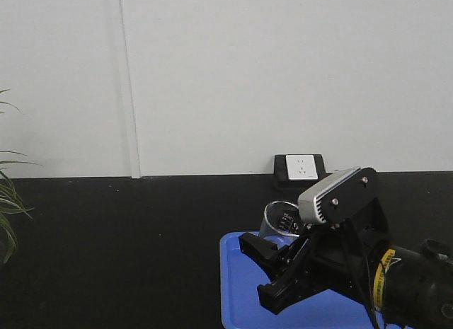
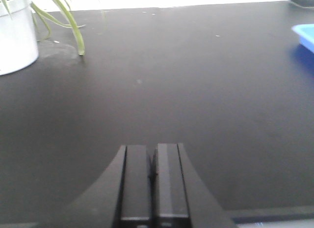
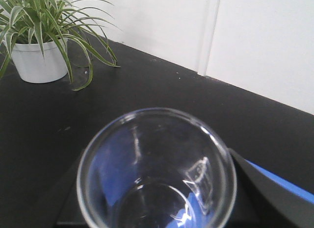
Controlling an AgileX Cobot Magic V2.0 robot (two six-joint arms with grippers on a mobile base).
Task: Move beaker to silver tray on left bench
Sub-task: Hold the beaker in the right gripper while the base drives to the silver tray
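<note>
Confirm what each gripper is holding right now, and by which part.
Left gripper: shut, empty. Right gripper straddles the beaker at its side walls below the rim, but a firm clamp cannot be told.

A black right gripper (image 1: 256,267) hangs over a bright blue rectangular tray (image 1: 233,290) on the matte black surface (image 1: 106,251); a small clear glass beaker (image 1: 280,217) shows just behind its upper jaw.

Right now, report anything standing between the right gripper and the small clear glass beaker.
Nothing visible does: the black fingers of the right gripper flank the beaker, over the bright blue tray. Whether they press it is unclear.
</note>
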